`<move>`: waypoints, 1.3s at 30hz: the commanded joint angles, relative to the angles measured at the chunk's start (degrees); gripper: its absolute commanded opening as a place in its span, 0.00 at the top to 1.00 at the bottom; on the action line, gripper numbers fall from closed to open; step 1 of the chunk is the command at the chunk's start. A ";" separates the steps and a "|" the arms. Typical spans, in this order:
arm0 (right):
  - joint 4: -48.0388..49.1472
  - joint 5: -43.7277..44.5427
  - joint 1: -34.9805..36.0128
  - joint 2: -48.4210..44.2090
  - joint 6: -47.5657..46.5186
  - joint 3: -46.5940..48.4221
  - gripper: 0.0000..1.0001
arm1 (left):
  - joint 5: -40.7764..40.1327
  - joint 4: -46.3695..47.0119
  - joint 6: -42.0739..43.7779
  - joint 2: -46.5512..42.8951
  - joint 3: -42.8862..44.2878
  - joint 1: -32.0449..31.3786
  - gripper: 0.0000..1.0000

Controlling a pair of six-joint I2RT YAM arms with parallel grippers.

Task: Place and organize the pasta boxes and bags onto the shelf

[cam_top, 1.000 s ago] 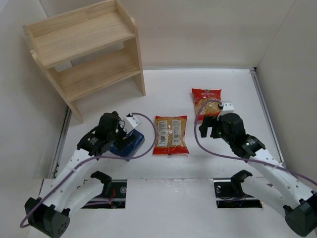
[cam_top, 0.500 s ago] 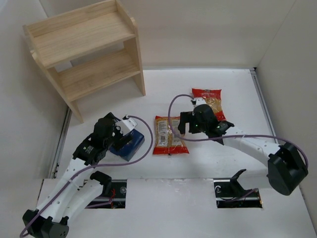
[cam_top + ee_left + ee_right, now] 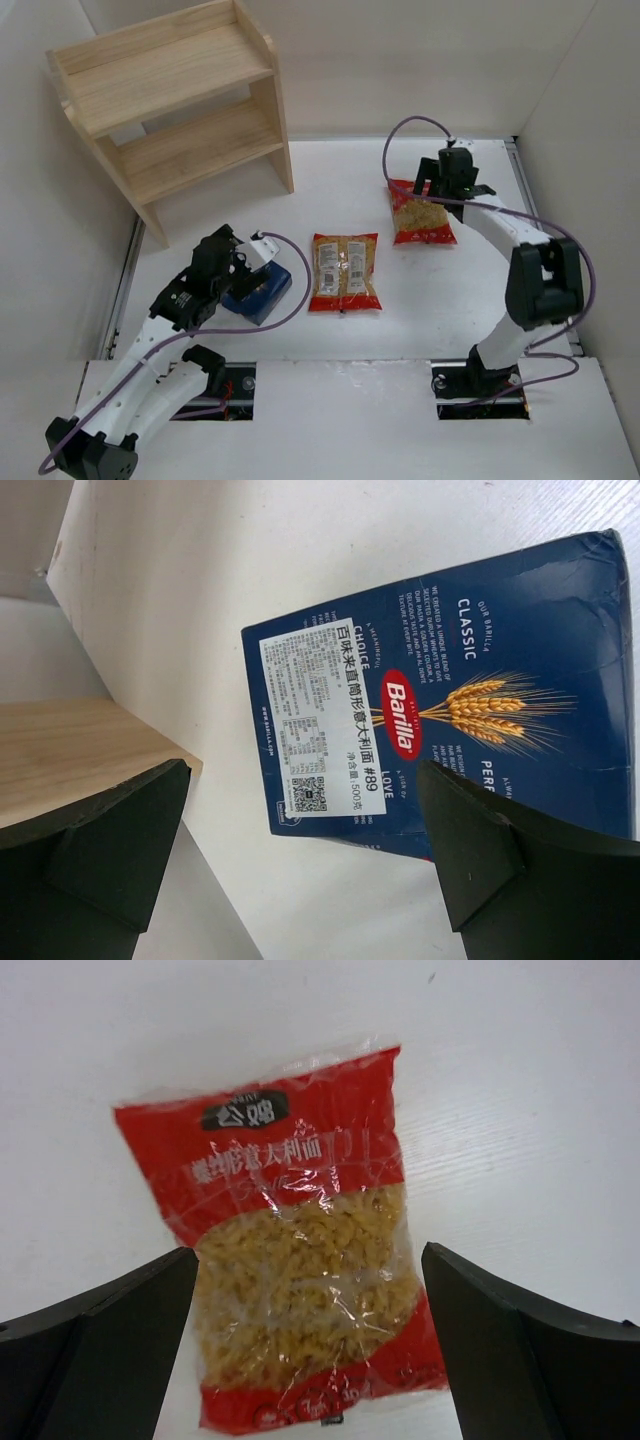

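Right gripper (image 3: 308, 1280) has swung above the far bag (image 3: 423, 215), left gripper (image 3: 300, 780) above the box (image 3: 480, 700); both gape empty, seemingly pre-grasp

- The left arm (image 3: 150, 335) is built of smooth white links with black joint housings, and ends in a chunky black base block (image 3: 95, 455).
- The right arm (image 3: 500, 225) has the same white shells, with one bulky black elbow housing (image 3: 540, 285) (the darkest, largest part of it).
- A thin purple cable (image 3: 300, 285) runs along the left arm, and a second purple cable (image 3: 412, 119) runs along the right one.
- A small white camera block (image 3: 264, 247) is mounted at the left wrist.
- The left end effector (image 3: 305, 850) has two matte black, wedge-shaped fingers (image 3: 100, 860) with flat faces.
- The right end effector (image 3: 315, 1350) has matching black wedge fingers (image 3: 525, 1355).
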 commanded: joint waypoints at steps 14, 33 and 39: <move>-21.40 -6.39 3.56 22.46 -6.97 19.91 0.47 | -1.42 5.24 4.41 -0.54 0.04 0.93 0.00; -11.41 -14.04 4.96 -1.42 -0.91 17.82 1.00 | -3.17 10.78 7.76 -4.15 -4.01 0.58 0.00; -11.06 -11.66 7.77 -7.40 -1.44 18.25 1.00 | -3.61 10.87 8.02 -4.32 -3.74 1.02 0.00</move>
